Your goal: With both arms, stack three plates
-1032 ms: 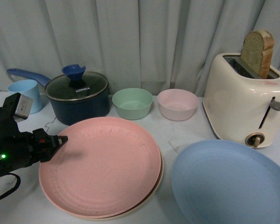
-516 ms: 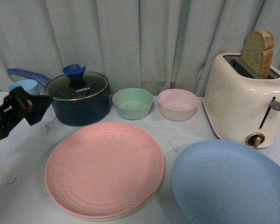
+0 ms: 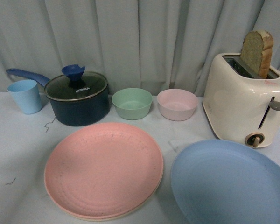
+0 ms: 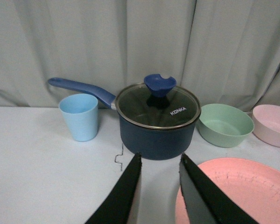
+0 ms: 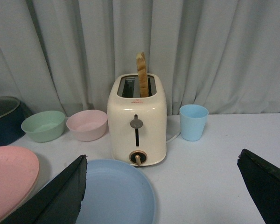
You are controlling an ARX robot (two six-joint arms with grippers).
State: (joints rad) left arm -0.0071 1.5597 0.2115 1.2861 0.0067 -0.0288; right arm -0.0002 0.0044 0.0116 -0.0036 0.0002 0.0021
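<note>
Standing at the far left of the tabletop [image 3: 18, 158], a light blue cup [image 3: 24, 95] is seen just beside a dark blue pot [image 3: 79, 100], which is closed with a glass lid [image 3: 76, 87] and whose handle [image 3: 25, 74] is pointed over the cup. The left gripper [image 4: 160, 161] is shown only in the left wrist view: its two black fingers are held narrowly apart above the bare tabletop in front of the pot, near the pink plate's rim, and nothing is gripped between them.

The pink plate [image 3: 102, 168] is laid in front of the pot on top of the cream plate [image 3: 113, 217], of which only a thin rim is exposed along the near edge. Behind this stack, a mint-green bowl [image 3: 132, 103] and a pink bowl [image 3: 177, 104] are set side by side, close but apart.

The light blue plate [image 3: 226, 184] is placed flat on the tabletop to the right of the stack, separated from it by a narrow gap. A cream toaster [image 3: 245, 100] is positioned just behind it, with a bread slice [image 3: 256, 53] raised upright from one slot. A second light blue cup [image 5: 193, 122] is found just right of the toaster. The right gripper [image 5: 162, 156] is shown only in the right wrist view, spread wide and empty, above the light blue plate's near side.
</note>
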